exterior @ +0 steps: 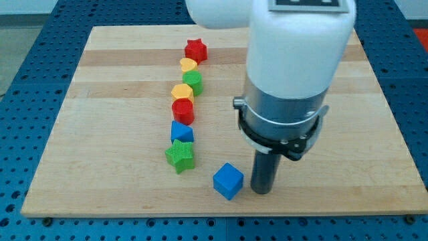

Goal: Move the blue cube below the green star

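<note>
Ribbed green star, smooth blue cube

We see an evenly and brightly lit scene, the light seeming to come from overhead: the wooden board is pale and clear, without hard glare. Shadows are soft and short; a faint one lies beside the blue cube and another around my tip. The white arm housing carries a gentle sheen and shades darker toward its right side. Focus is sharp across the board, the ridges on the green star readable. We notice no blur, and the board's edges run straight
</note>
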You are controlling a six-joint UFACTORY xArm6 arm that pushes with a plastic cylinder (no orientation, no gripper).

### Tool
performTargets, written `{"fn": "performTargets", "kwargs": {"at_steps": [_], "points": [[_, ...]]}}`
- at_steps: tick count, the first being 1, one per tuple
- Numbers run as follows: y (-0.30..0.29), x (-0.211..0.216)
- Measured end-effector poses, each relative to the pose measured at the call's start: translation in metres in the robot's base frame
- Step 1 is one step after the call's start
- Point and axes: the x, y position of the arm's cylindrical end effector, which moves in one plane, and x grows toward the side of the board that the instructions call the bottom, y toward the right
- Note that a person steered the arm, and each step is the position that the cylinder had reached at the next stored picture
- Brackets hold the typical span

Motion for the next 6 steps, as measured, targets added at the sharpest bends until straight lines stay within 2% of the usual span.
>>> {"fn": "performTargets", "kwargs": {"at_steps": [2,3,4,5,6], "points": [[-0.065,0.0],[-0.061,0.003],[-0.03,-0.015],[-0.045,-0.035],[-0.061,-0.011]]}}
